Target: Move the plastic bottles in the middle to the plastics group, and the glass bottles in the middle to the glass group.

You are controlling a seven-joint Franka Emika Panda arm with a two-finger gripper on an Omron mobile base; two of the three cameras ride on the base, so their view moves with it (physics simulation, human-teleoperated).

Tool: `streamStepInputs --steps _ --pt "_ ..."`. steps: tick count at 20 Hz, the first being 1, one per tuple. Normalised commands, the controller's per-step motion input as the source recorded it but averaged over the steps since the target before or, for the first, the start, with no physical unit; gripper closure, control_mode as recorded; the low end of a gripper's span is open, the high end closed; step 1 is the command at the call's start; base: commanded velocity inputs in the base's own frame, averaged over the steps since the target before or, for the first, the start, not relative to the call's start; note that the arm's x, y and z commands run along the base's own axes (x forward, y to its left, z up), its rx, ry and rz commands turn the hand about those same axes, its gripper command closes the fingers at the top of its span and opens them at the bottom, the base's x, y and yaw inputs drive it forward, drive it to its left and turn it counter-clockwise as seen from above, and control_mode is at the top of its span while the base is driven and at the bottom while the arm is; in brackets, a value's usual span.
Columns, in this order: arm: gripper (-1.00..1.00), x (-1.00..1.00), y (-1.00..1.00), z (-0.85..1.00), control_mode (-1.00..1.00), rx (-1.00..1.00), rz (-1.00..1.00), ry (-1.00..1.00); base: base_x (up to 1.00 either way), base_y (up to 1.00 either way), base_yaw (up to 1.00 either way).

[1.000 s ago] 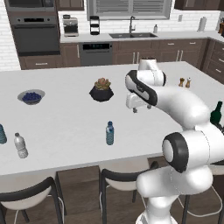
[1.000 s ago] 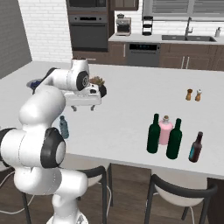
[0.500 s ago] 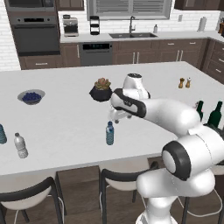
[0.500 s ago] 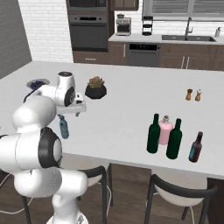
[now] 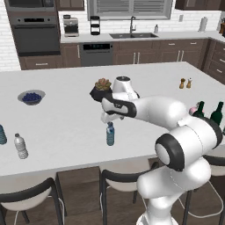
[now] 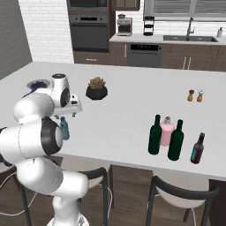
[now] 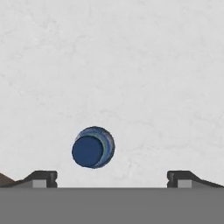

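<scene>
So we've got the gripper (image 7: 111, 177) hanging right over the small blue water bottle (image 5: 110, 134), jaws spread wide and holding nothing. From the hand view we're looking straight down on its blue cap (image 7: 88, 150), sitting between the fingertips but closer to one. The bottle stands upright near the front edge of the white island counter (image 5: 66, 114).

The claw (image 5: 108, 117) hangs just above the blue water bottle (image 5: 110, 134), which stands upright on the worktop (image 5: 66, 118).
</scene>
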Motion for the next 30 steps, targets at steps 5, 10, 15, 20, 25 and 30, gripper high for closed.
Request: streamStepInputs --steps 5,10,15,20,25,30 --pt "-1.0 -0.02 0.04 -0.09 -1.0 0.0 0.0 -0.03 0.0 0.0 0.0" --pt "-1.0 0.0 0.1 -0.36 -1.0 0.0 0.0 -0.02 0.0 0.0 0.0" --pt "-1.0 -0.02 0.17 -0.3 -1.0 0.0 0.0 0.0 0.0 0.0 0.0" --pt "-1.0 -0.02 0.04 -0.08 -1.0 0.0 0.0 0.0 0.0 0.0 0.0" --pt "-1.0 -0.07 0.0 0.0 -1.0 0.0 0.0 0.0 0.0 0.0 0.0" --pt "-1.0 0.0 0.01 -0.24 -1.0 0.0 0.0 -0.05 0.0 0.0 0.0"
